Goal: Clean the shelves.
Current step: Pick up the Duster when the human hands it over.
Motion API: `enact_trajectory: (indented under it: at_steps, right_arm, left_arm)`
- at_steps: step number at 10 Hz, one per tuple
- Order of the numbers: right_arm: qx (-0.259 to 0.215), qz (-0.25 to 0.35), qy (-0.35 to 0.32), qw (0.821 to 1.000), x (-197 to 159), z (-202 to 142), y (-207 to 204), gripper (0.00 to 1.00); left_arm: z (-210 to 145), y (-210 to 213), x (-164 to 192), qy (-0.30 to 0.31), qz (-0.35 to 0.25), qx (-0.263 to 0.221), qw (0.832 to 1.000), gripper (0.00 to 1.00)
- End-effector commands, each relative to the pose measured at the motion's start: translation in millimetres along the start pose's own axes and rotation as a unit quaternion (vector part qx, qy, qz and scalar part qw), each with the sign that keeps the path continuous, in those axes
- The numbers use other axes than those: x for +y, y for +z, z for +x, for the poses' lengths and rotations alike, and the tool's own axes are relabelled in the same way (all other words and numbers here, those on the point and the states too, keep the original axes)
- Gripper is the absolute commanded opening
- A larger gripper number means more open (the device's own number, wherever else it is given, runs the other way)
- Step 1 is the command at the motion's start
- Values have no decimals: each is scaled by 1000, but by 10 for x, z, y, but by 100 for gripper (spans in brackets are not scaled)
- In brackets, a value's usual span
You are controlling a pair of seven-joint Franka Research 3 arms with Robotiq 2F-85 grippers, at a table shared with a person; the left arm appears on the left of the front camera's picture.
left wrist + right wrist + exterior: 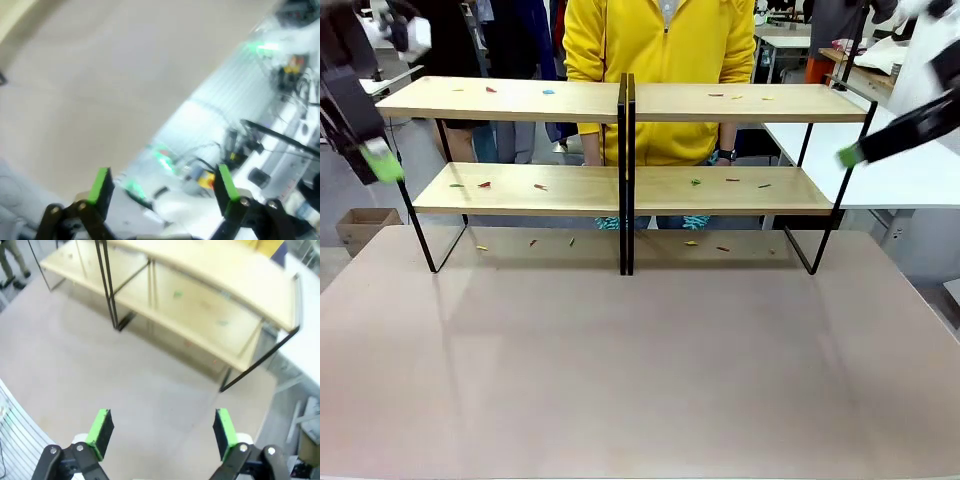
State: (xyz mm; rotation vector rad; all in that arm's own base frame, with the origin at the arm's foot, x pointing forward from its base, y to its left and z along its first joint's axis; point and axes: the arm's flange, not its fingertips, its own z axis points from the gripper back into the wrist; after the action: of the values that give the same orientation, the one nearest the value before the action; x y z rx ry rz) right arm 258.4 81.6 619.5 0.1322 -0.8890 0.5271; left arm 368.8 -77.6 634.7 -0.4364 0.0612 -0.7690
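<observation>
The shelves (pixel 582 101) stand across the far half of the table: two light-wood boards in a black frame with a centre divider. Small coloured scraps lie on the upper board (pixel 548 91), on the lower board (pixel 696 182) and on the table under the rack (pixel 691 243). My left gripper (pixel 382 165) hangs off the rack's left end, blurred; in its wrist view the left gripper (pixel 162 187) is open and empty. My right gripper (pixel 848 155) hovers off the right end. Its wrist view looks down on the shelves (pixel 200 295), with the right gripper (pixel 162 432) open and empty.
A person in a yellow jacket (pixel 660 40) stands right behind the rack. The beige table (pixel 640 380) lies bare in front of it. A white table (pixel 910 175) adjoins at the right, and a cardboard box (pixel 365 225) sits on the floor at the left.
</observation>
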Motion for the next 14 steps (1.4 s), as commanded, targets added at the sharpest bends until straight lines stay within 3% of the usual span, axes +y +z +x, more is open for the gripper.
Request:
enact_trajectory:
  at_steps: [1,2,13,14]
  right_arm:
    - [-25,-38,11,999,105,-272,36,100]
    - [0,0,0,1000,0,0,0,100]
    - [6,-6,6,1000,5,-11,-14,100]
    - [-4,-1,25,1000,21,98,138,100]
  left_arm:
    - [176,275,157,96,-297,65,948,100]
    - [0,0,0,0,0,0,1000,100]
    - [49,23,-26,9,-5,3,1000,100]
    - [-359,-68,-497,-60,66,-91,992,100]
